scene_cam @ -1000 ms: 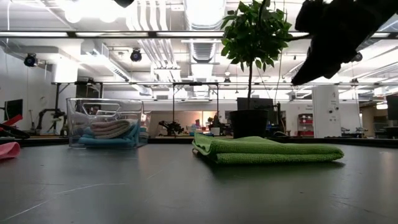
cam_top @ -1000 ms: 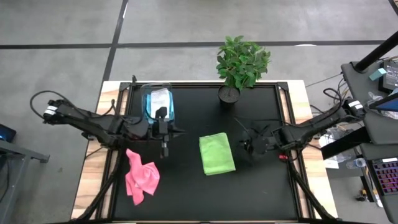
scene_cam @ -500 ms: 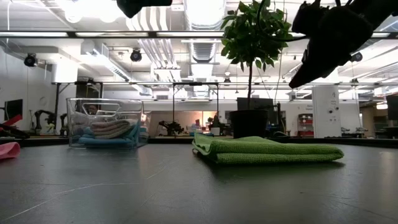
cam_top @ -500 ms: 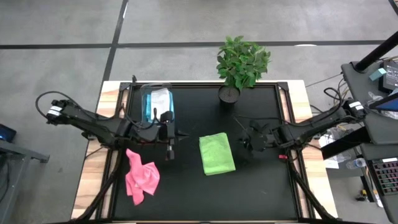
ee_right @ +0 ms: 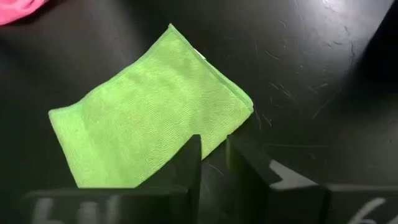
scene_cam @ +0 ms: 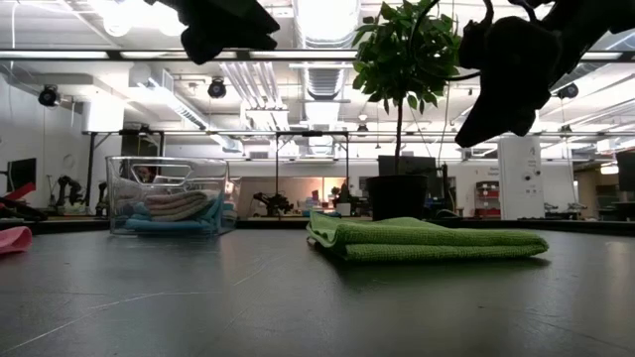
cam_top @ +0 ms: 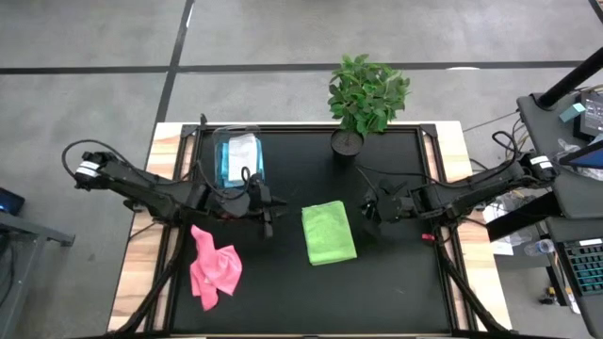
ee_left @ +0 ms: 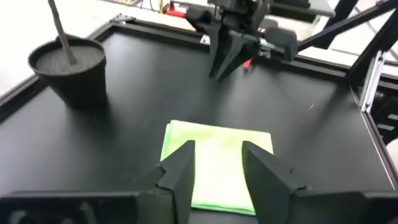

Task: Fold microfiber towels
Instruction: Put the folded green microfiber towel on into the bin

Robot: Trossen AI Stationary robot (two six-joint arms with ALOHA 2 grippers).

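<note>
A lime green towel lies folded flat on the black table, also seen in the low view. A pink towel lies crumpled near the table's left edge. My left gripper hovers just left of the green towel, open and holding nothing; its wrist view looks over the green towel. My right gripper hovers just right of the towel, its fingers a narrow gap apart with nothing between them. Both hang above the table.
A clear plastic bin with folded towels inside stands at the far left. A potted plant in a dark pot stands at the far edge, behind the green towel. Bare black tabletop lies toward the near edge.
My left gripper has come down and moved toward the table's right edge, closer to the green towel, and its wrist has rolled. The towels have stayed where they were.
</note>
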